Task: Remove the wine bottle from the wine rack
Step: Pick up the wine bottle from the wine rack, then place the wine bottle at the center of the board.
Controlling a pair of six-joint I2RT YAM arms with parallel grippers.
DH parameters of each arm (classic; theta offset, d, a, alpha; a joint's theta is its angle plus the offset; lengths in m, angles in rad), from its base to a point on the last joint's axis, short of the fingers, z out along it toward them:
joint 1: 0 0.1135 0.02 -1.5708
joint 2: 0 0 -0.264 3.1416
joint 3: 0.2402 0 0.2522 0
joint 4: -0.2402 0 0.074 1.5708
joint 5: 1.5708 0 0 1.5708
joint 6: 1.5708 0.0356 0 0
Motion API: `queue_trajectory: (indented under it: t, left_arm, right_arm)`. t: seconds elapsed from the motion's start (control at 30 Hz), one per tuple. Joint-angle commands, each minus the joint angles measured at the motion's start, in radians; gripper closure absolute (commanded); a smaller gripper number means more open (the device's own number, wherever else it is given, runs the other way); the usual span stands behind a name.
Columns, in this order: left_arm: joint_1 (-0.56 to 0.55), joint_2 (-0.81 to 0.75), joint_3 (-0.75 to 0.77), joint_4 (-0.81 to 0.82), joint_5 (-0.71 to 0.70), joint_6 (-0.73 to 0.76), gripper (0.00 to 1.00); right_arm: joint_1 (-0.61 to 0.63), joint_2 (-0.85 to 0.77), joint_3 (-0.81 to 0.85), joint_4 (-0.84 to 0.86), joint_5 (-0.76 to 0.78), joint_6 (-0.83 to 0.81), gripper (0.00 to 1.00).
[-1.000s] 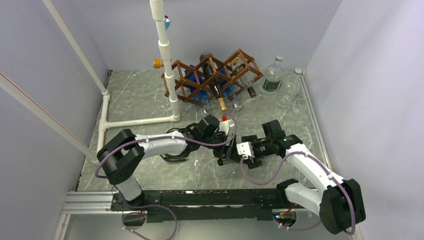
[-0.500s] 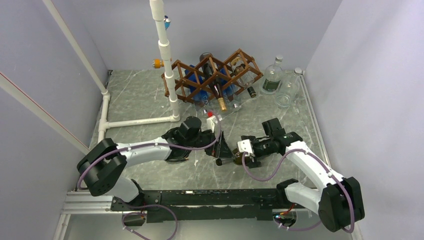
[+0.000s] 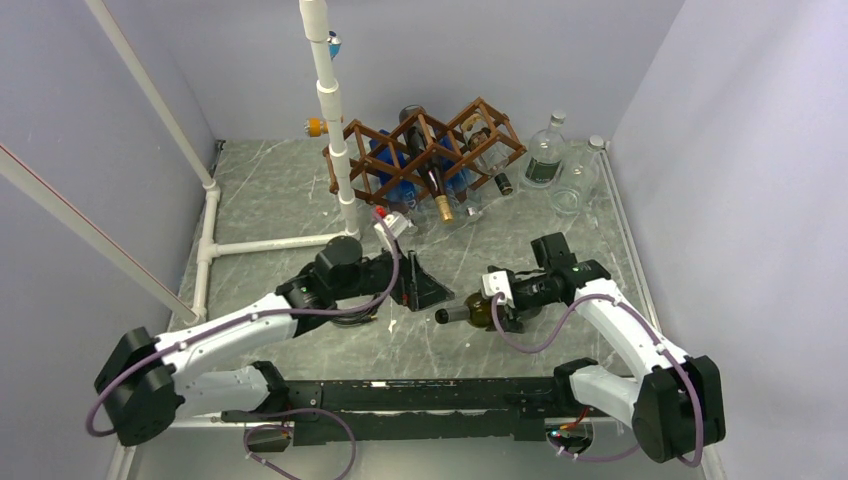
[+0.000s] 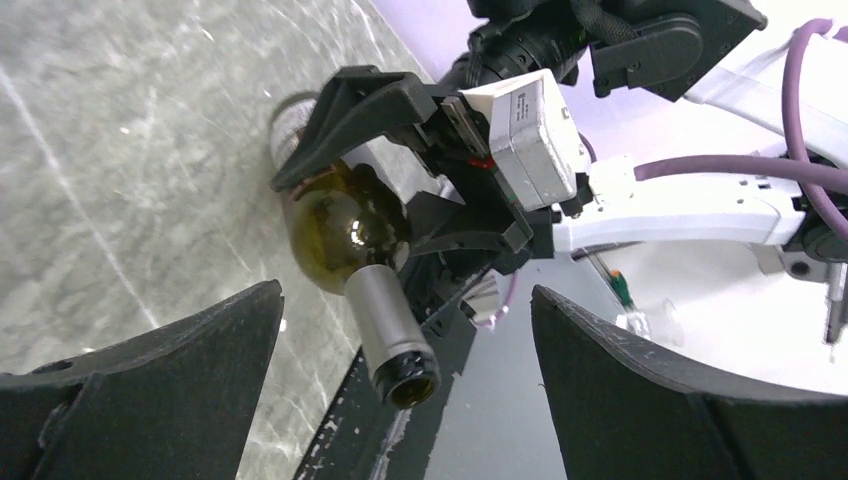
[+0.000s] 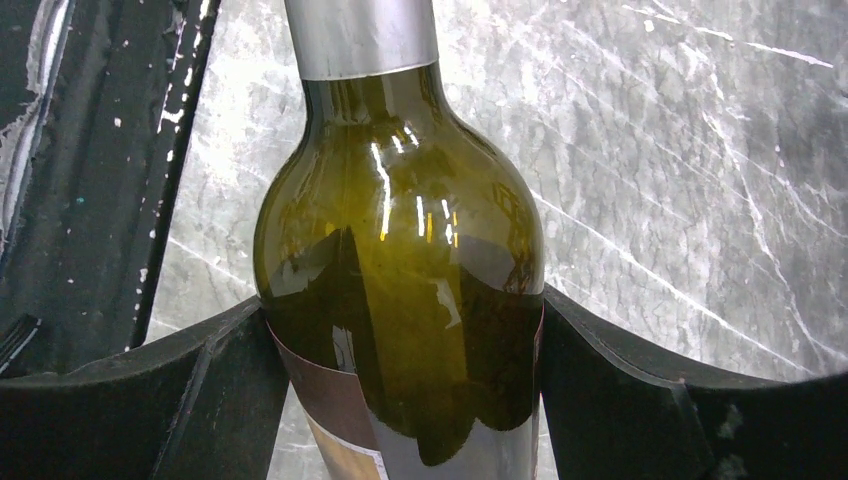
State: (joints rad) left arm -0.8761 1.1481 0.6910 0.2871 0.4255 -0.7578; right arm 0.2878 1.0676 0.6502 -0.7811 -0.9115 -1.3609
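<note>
Right wrist view has my right jaws closed on the wine bottle [image 5: 400, 250], one pad on each side of the olive-green body just below the shoulder, at the top edge of its label. The silver-capped neck comes up toward the camera over the grey marbled surface [image 5: 700, 150].

Left wrist view tells the other half: my left jaws stand wide with nothing between them, and the bottle's open mouth points toward them across a gap.

A second ago in the top view those left jaws were right up at the neck, with both arms meeting mid-frame. Now the left arm [image 3: 250, 320] has drawn back up and to the left, and the bottle rides with the right arm [image 3: 620, 320] alone. I read that as a hand-over just completed.

Further out, the bottle is tilted in the lower middle of the top view, neck up and to the left. I cannot tell whether it touches the surface or hangs just above it. It is well apart from the wine rack [image 3: 425, 150] at upper centre, which holds other bottles, one with a gold cap [image 3: 441, 207] poking out of the front. Two clear bottles [image 3: 545, 155] stand just right of the rack, and a white pipe frame [image 3: 330, 110] rises at its left.

For the task, the removal looks done to me. What remains, I judge, is a steady set-down.
</note>
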Motion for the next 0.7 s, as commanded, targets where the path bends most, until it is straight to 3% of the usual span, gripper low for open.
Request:
queue_trajectory:
  t: [0.0, 0.33, 0.67]
  left_arm:
    - [0.003, -0.119, -0.043, -0.052, -0.153, 0.070, 0.00]
    - [0.006, -0.310, -0.152, -0.062, -0.292, 0.121, 0.01]
    - [0.008, -0.375, -0.214, -0.095, -0.349, 0.145, 0.00]
  right_arm:
    - [-0.028, -0.013, 0.065, -0.014, -0.141, -0.003, 0.53]
    - [-0.153, -0.035, 0.095, -0.051, -0.272, 0.031, 0.53]
    - [-0.332, -0.065, 0.109, -0.019, -0.396, 0.136, 0.54]
